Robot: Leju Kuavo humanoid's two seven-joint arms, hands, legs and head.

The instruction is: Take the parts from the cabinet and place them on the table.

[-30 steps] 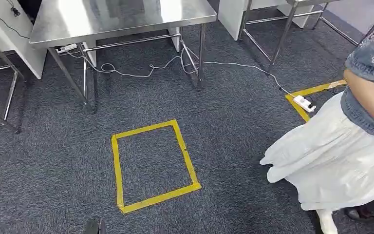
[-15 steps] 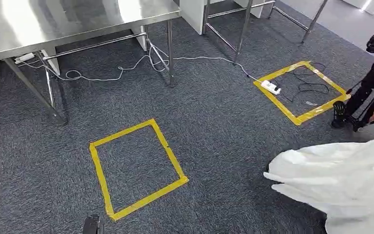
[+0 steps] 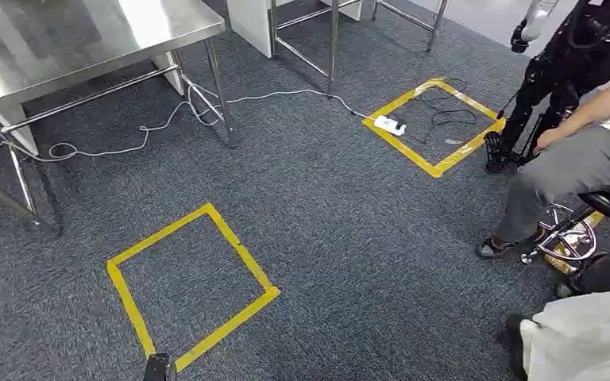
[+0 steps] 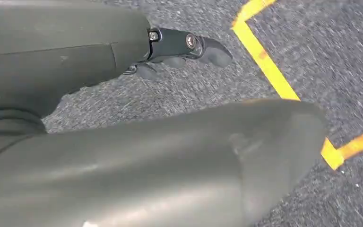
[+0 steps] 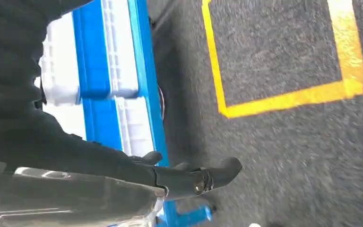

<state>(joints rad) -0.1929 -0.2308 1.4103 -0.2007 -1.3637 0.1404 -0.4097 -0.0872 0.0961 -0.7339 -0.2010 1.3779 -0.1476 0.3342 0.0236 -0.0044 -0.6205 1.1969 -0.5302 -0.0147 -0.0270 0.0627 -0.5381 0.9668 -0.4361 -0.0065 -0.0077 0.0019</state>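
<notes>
The steel table [image 3: 71, 36] stands at the far left of the head view with a bare top. In the right wrist view a blue cabinet frame [image 5: 144, 71] holds white bins [image 5: 118, 47] close beside my right hand [image 5: 196, 178]. That hand hangs over the carpet with its fingers extended and holds nothing. My left hand [image 4: 184, 47] also hangs over the carpet near a strip of yellow tape [image 4: 264, 66], and there is nothing in it. No loose part can be made out.
Two yellow tape squares mark the carpet, one near [image 3: 191, 286] and one far right [image 3: 437, 119] with a power strip [image 3: 389, 125] and cables. A person sits on a stool [image 3: 572, 226] at the right beside a dark robot [image 3: 560, 71]. White cloth [image 3: 588, 337] lies at the bottom right.
The camera has swung to the right, so the whole scene has slid left. The person in white has dropped to the bottom right corner. A seated person and a dark robot have come into view.
</notes>
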